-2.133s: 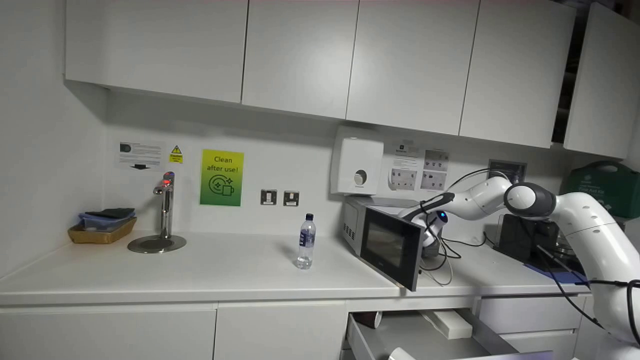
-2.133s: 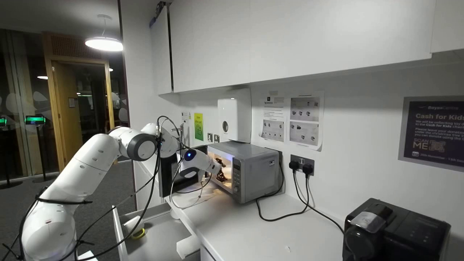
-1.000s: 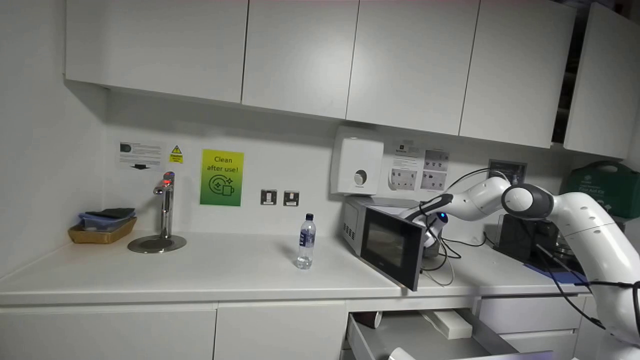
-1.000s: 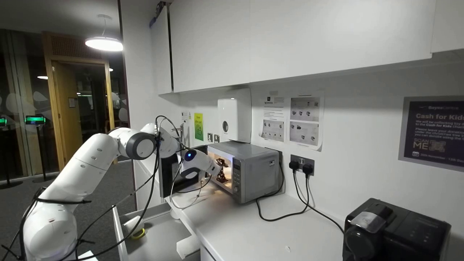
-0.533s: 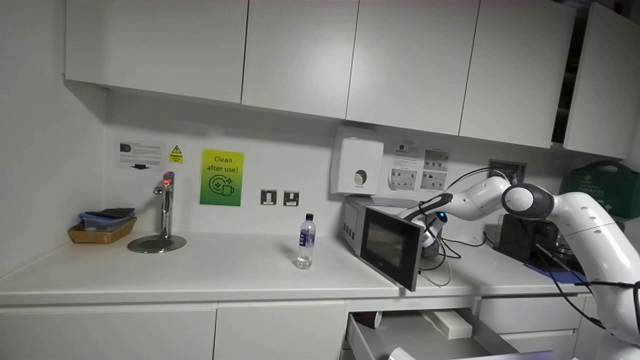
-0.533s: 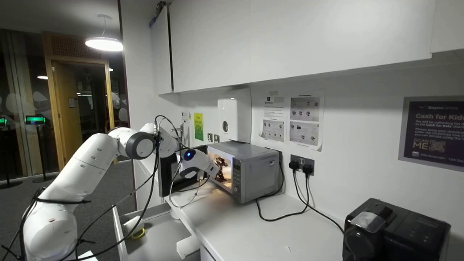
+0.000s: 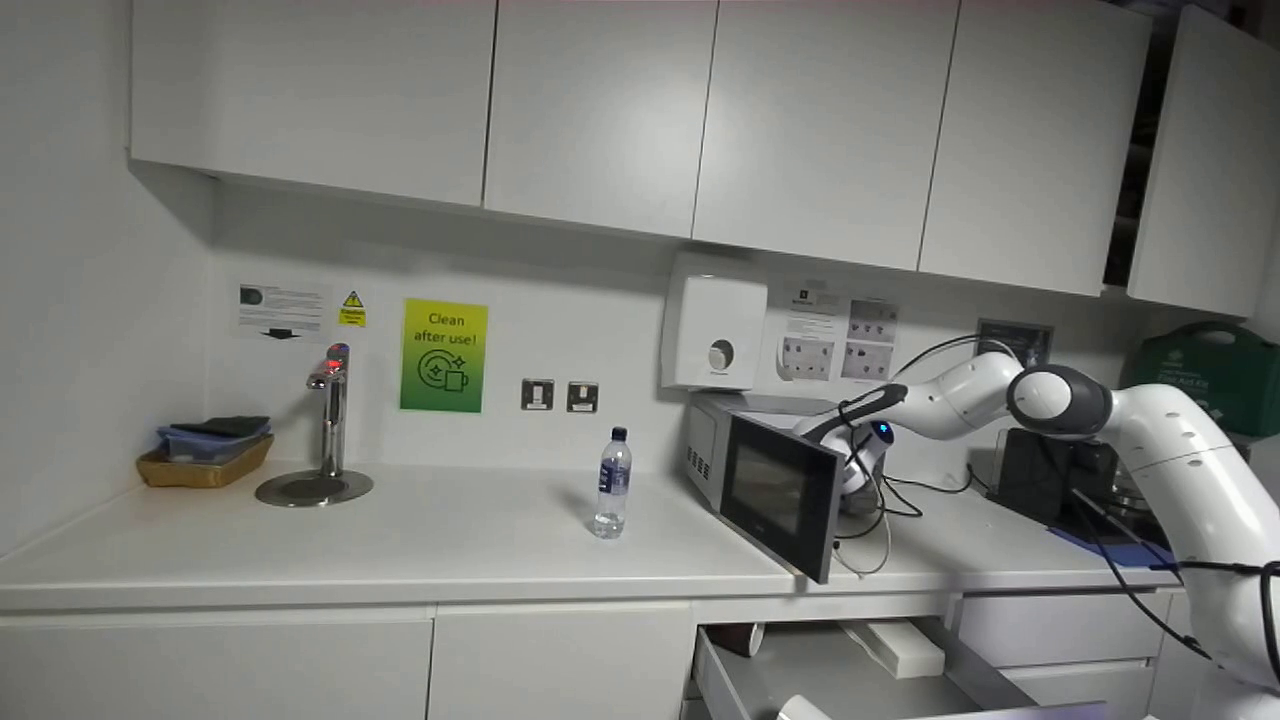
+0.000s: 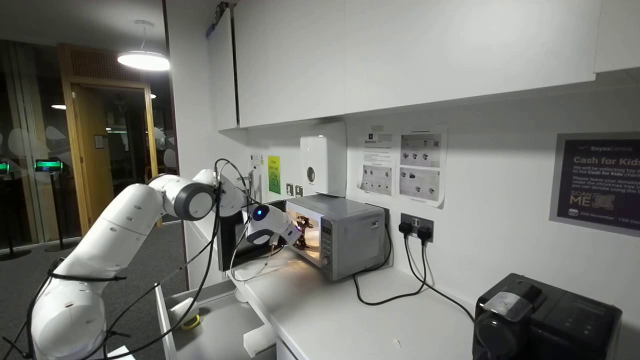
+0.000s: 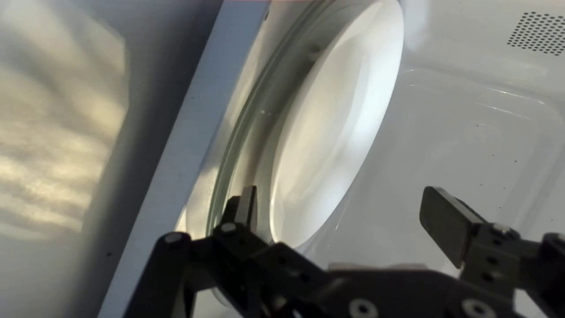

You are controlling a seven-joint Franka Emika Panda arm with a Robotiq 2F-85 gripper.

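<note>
Recent change: compared with half a second ago, the wrist [image 8: 267, 227] sits slightly farther back from the lit opening of the microwave [image 8: 352, 245] in an exterior view; the free edge of the microwave door [image 7: 770, 490] appears shifted outward by a trace

Meaning for the work in hand, judged: no grip on the white dish [image 9: 326, 123] at this moment; the small retreat reads as either a correction of aim or a backing away, and the pictures do not settle which

Gripper [image 9: 339, 194], one: wide apart, nothing held; in the wrist view the left-hand finger [image 9: 246, 207] overlaps the glass turntable [image 9: 260, 119] just beside the white dish, the right-hand finger [image 9: 446, 225] stands well apart from it, before the pale cavity wall [image 9: 476, 132]; contact not seen

White dish, one: plate or shallow bowl, cannot tell which; located inside the microwave, apparently resting on the glass turntable

Pointing and long axis: in the wrist view a narrow ellipse, its long axis running steeply from lower left, between the fingers, to upper right; hollow side shown to the camera, judged to face up in the microwave; rim probably round and foreshortened, so likely no true long axis

Setting: microwave on the bench [image 8: 370, 315], door swung open
</note>
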